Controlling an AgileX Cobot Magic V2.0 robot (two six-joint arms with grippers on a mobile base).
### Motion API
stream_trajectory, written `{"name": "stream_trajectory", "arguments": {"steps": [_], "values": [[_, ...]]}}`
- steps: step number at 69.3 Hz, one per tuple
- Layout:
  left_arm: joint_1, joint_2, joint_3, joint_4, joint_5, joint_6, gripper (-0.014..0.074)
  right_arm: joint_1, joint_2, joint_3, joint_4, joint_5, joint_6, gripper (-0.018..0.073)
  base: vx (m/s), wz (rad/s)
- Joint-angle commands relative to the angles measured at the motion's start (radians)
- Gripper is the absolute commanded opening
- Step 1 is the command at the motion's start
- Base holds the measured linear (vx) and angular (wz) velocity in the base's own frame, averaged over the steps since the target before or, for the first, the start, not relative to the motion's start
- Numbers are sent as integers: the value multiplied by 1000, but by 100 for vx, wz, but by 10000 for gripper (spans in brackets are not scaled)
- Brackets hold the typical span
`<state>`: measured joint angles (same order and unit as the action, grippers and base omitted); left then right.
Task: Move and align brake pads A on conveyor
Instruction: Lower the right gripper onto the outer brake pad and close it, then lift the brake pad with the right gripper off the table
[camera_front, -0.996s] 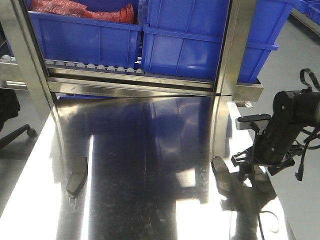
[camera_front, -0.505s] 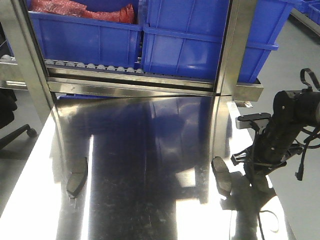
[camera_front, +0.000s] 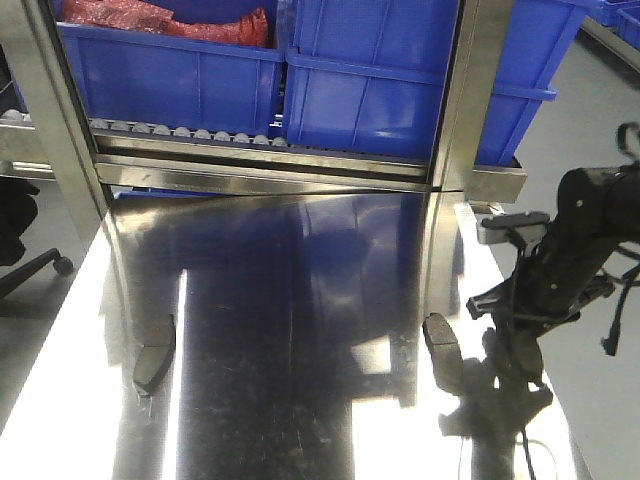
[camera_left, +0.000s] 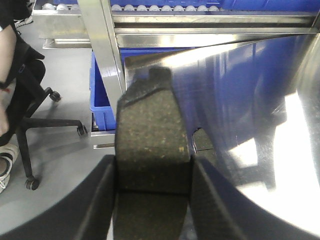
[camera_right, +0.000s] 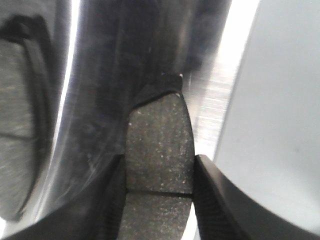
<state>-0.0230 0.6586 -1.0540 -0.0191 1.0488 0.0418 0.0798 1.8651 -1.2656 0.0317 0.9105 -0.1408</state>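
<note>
Grey brake pad (camera_left: 152, 145) between left jaws, second pad (camera_right: 159, 150) between right jaws

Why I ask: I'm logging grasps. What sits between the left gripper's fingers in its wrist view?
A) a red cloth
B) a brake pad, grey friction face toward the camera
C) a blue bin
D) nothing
B: the left wrist view shows a brake pad, its speckled grey face and centre groove toward the lens, flanked closely on both sides by the left gripper.
</note>
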Motion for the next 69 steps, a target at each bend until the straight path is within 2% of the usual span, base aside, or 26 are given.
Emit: {"name": "stream_trajectory", "arguments": {"steps": [1, 43, 69], "values": [[-3, 1, -26, -7, -82, -3, -6, -2, -121, -28, 1, -1, -7, -7, 0, 0], [-3, 1, -26, -7, -82, -3, -6, -1, -723, -19, 73, 54, -12, -6, 0, 0], [-3, 1, -26, -7, -82, -3, -6, -2, -1054, 204, 87, -1, -11, -6, 0, 0]]}}
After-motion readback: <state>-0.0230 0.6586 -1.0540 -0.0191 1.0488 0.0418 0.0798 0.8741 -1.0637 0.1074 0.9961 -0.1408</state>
